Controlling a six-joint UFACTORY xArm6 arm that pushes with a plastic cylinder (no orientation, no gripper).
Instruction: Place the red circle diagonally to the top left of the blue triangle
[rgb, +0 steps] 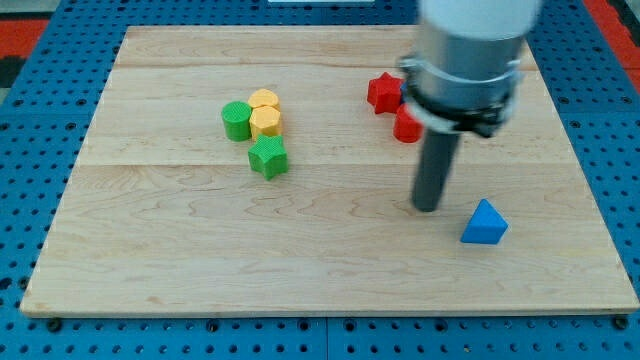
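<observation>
Desk (180, 230): pale wood, smooth, visible grain. Blue triangle (485, 223): matt plastic. Green block (268, 157), left of triangle: ribbed plastic. Rod: dark, matt.

Bright, even light; the wooden board (200, 260) shows no glare. Blocks cast short, soft shadows. The arm's grey housing (470, 40) at one o'clock looks blurred.

Blue triangle (484, 223), red star (383, 92), partly hidden, possibly round red block (405, 127)

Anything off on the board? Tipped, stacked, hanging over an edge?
Nothing stands out. All blocks lie flat on the board, none near an edge. The red circle is partly hidden behind the arm; my tip sits left of the blue triangle.
</observation>
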